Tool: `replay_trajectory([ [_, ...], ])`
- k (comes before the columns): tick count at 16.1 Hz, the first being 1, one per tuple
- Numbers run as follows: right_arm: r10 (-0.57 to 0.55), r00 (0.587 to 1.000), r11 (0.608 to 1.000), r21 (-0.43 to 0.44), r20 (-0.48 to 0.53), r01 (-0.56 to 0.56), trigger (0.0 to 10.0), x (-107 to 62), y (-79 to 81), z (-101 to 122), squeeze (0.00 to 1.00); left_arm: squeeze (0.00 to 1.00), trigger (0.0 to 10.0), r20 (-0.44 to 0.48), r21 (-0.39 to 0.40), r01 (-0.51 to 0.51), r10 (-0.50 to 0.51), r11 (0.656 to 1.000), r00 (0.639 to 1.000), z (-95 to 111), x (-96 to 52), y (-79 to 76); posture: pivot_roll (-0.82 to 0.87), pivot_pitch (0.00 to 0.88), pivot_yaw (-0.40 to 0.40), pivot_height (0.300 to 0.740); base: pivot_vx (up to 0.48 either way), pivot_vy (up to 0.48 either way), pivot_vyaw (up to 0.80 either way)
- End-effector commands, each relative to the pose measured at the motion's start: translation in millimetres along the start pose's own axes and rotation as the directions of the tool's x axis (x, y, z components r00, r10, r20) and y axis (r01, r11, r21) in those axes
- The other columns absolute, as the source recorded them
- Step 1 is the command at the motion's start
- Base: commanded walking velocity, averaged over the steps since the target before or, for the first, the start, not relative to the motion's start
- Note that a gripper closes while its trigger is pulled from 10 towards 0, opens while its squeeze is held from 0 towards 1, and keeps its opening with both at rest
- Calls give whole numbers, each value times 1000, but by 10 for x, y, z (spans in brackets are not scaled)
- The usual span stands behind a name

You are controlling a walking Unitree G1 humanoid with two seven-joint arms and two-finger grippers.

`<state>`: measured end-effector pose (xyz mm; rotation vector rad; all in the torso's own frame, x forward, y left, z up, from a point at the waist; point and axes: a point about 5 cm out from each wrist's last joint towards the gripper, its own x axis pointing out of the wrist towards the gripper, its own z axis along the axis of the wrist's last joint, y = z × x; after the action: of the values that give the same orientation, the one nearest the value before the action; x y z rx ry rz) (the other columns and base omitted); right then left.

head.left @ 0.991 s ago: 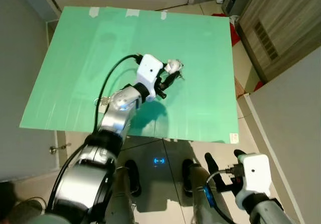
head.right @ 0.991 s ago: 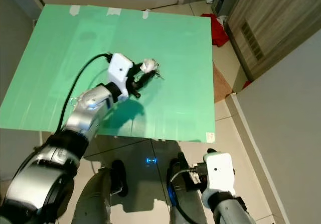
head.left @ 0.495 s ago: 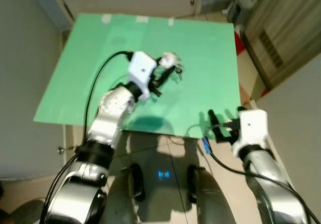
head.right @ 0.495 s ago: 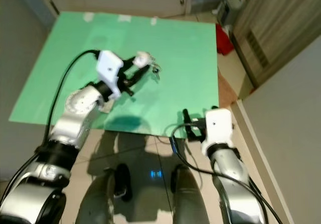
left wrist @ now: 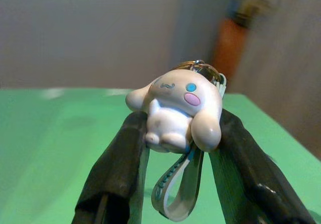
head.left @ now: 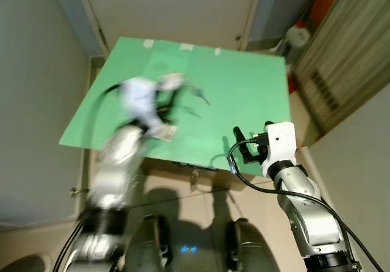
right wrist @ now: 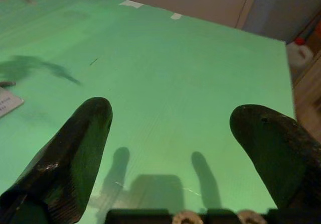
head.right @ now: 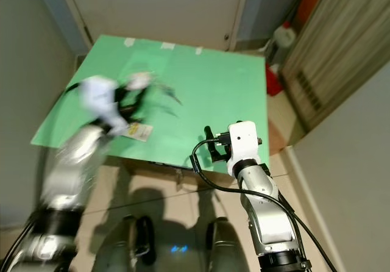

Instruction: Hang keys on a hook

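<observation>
The keychain (left wrist: pixel 175 103) is a white plastic figure with blue eyes and pink cheeks, on a metal ring with a pale strap loop hanging below. My left gripper (left wrist: pixel 178 126) is shut on it, one black finger on each side. In the left eye view the left gripper (head.left: pixel 166 91) is blurred above the left half of the green table (head.left: pixel 244 95), with the keychain (head.left: pixel 173 81) at its tip. My right gripper (head.left: pixel 241 144) hovers over the table's front right edge, open with nothing between its fingers (right wrist: pixel 75 148).
A small printed card (head.left: pixel 163 133) lies near the table's front edge under the left arm. A closed door stands behind the table. A white jug (head.left: pixel 298 35) and a wooden slatted cabinet (head.left: pixel 344 58) are to the right.
The camera has tilted up and shifted. My left arm has lifted the keychain off the table and is blurred in motion. My right arm has risen to the table's front edge.
</observation>
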<state>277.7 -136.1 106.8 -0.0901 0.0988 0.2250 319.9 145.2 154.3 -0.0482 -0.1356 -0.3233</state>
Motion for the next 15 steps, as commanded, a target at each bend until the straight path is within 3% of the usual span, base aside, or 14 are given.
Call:
replay_trajectory([
  [1,13,1000,1000,-1,-13,-13,10000,-7,-13,-49,0,0,0,6,-9,-28,28,1000,1000,32,-81,6,-83,143,-34,691,0,0,0],
  [4,41,999,999,-6,-10,-41,10000,58,-19,-64,0,0,0,-10,57,28,-27,998,1000,54,-283,-130,-44,141,-50,691,0,0,0],
  [9,82,997,997,1,-9,-82,10000,124,61,-88,0,0,0,-11,41,-15,15,999,1000,96,-336,-128,-8,138,-62,691,0,0,0],
  [15,89,996,996,-4,-6,-89,10000,126,45,-125,0,0,0,-39,28,4,-3,1000,999,38,-386,-154,-19,128,-65,691,0,0,0],
])
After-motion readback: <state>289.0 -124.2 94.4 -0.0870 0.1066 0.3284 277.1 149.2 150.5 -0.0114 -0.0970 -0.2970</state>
